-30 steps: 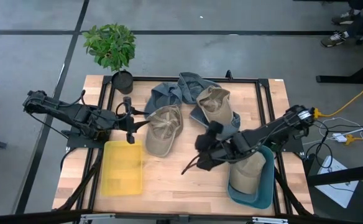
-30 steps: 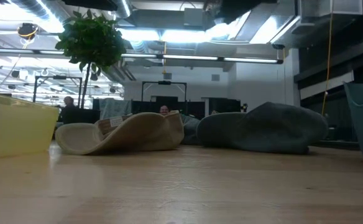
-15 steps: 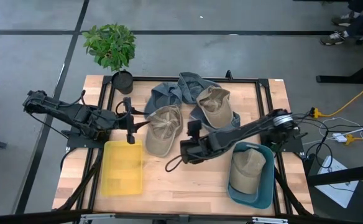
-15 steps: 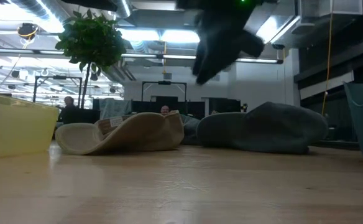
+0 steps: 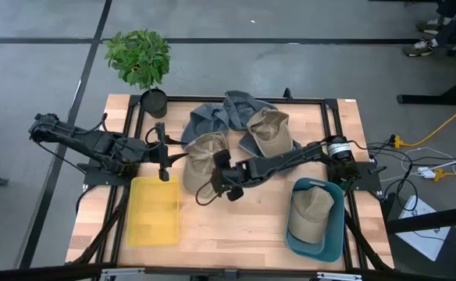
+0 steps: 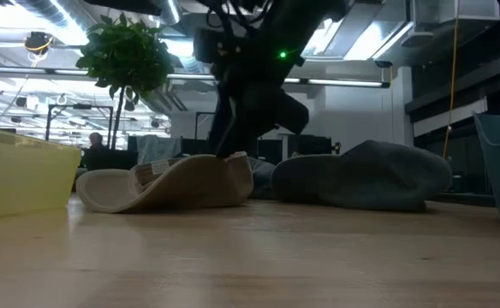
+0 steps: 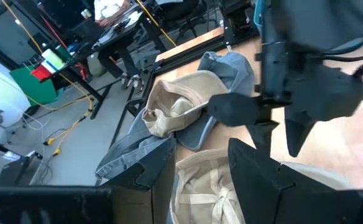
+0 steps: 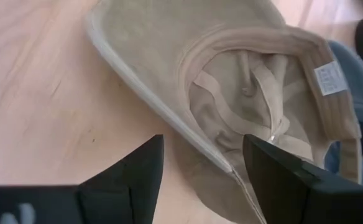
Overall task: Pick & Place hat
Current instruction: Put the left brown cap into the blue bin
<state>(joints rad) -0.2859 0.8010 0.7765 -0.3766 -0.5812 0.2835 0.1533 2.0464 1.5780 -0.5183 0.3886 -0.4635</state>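
Right gripper (image 5: pixel 212 181): stretched across the middle of the table, poised over the brim end of the upturned tan hat; fingers parted with nothing between them, one to each side of the brim edge in the right wrist view, clear of the cloth as far as can be told.
Right fingers (image 8: pixel 127 178): dark, spread apart, hat brim showing in the gap.
Upturned tan hat (image 5: pixel 201 156): lying inside-up on the wood near the table's middle, just beside the yellow bin; sweatband, straps and a small white label visible in the right wrist view (image 8: pixel 243 93); in the low view (image 6: pixel 169 184) resting flat on the tabletop with the right arm hanging above its crown.
Left gripper (image 5: pixel 163 161): at the left side of the table, beside the far edge of the yellow bin and near the upturned tan hat; fingers partly apart, empty, seen in the left wrist view (image 7: pixel 200 171).
Second tan hat (image 5: pixel 269 131): lying on top of the grey-blue hats toward the far side of the table.
Grey-blue hats (image 5: pixel 212 117): heaped together at the far middle of the table, partly under the second tan hat.
Teal bin (image 5: pixel 333 234): near right corner of the table, with a third tan hat (image 5: pixel 312 211) lying inside it.
Yellow bin (image 5: pixel 154 209): near left part of the table, nothing seen inside.
Potted plant (image 5: pixel 140 58): at the far left corner.
Table (image 5: pixel 236 226): bare wood between the two bins.
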